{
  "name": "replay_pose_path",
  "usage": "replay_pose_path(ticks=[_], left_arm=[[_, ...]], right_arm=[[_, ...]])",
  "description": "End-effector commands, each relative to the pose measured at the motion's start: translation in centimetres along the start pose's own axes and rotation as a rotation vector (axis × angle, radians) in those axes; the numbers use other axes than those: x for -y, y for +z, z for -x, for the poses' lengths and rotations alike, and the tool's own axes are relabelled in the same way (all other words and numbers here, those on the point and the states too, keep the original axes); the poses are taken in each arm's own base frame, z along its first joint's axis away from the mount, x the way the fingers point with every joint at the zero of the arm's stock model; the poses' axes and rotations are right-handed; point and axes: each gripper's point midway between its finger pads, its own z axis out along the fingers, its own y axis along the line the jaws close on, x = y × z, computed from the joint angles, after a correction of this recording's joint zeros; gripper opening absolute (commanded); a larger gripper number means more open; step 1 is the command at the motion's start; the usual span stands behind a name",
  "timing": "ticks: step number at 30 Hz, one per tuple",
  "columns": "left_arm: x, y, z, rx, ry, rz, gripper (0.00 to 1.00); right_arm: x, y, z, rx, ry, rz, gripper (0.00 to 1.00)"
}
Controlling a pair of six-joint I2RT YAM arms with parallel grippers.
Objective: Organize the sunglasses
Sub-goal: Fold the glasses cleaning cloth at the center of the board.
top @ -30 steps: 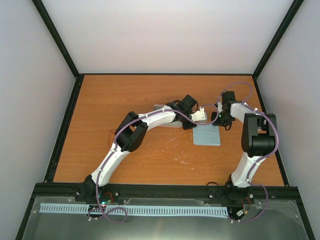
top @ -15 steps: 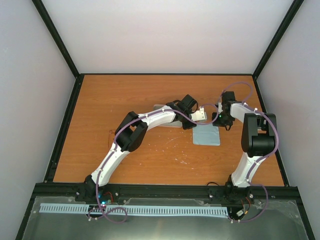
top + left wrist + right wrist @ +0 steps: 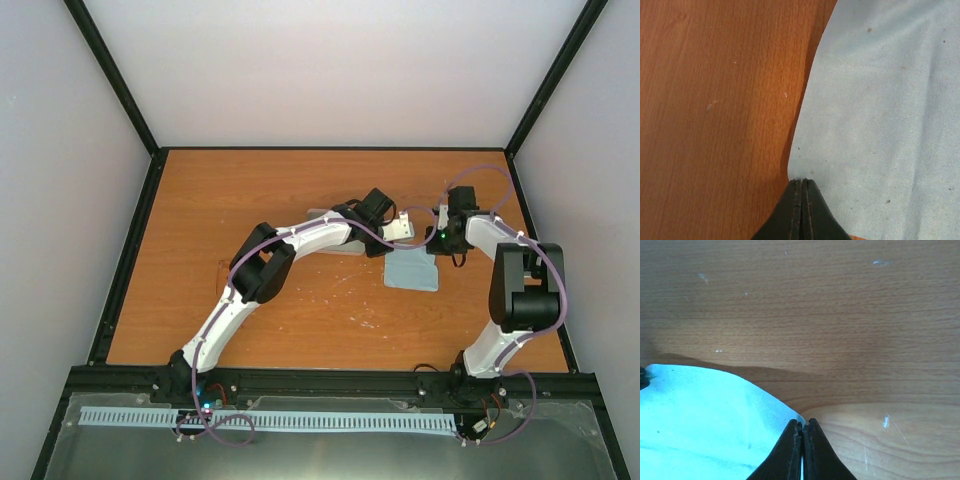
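Note:
The light blue cloth point(image 3: 412, 270) lies mid-table, its far edge raised between my two grippers. My left gripper point(image 3: 403, 236) is shut on the cloth's far left corner; in the left wrist view the closed jaws point(image 3: 802, 181) pinch the edge of the cloth point(image 3: 880, 100). My right gripper point(image 3: 438, 240) is shut on the far right corner; in the right wrist view the closed jaws point(image 3: 803, 424) pinch the tip of the cloth point(image 3: 700, 415). The sunglasses show in no view.
A pale case point(image 3: 322, 214) lies mostly hidden beneath the left forearm. The wooden table point(image 3: 220, 200) is ringed by a black frame, with white walls on three sides. Purple cables loop along both arms.
The right arm's elbow has swung right and lower, and its wrist has shifted a little right and toward the front. The cloth's far edge has skewed with it. The left arm has barely moved.

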Motion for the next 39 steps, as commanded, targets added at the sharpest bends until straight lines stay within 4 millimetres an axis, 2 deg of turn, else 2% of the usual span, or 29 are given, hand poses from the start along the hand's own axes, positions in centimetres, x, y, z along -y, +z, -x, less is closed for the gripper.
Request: replay_pose_path(ticks=[1,11,18,22,39], left_arm=[[-1.8,-2.5,2.8,0.074,-0.004,0.059,0.01],[-2.3,-3.5,3.5,0.093,-0.003,0.087,0.01],[-2.2,-4.8,4.2,0.125,-0.022,0.101,0.01],[-1.5,-5.4,4.2,0.145,-0.040,0.079,0.01],[2.2,-5.1,2.0,0.119,-0.055,-0.004,0.01]], right_arm=[[-0.3,-1.5,1.1,0.084,-0.008,0.002,0.03],[0.3,-1.7,1.8,0.111,-0.032,-0.018,0.03],[0.3,-1.9,1.0,0.106,-0.012,-0.017,0.03],[0.0,-2.2,0.6,0.120,0.003,0.000,0.03],[-0.4,-2.0,-2.1,0.082,0.047,0.024,0.03]])
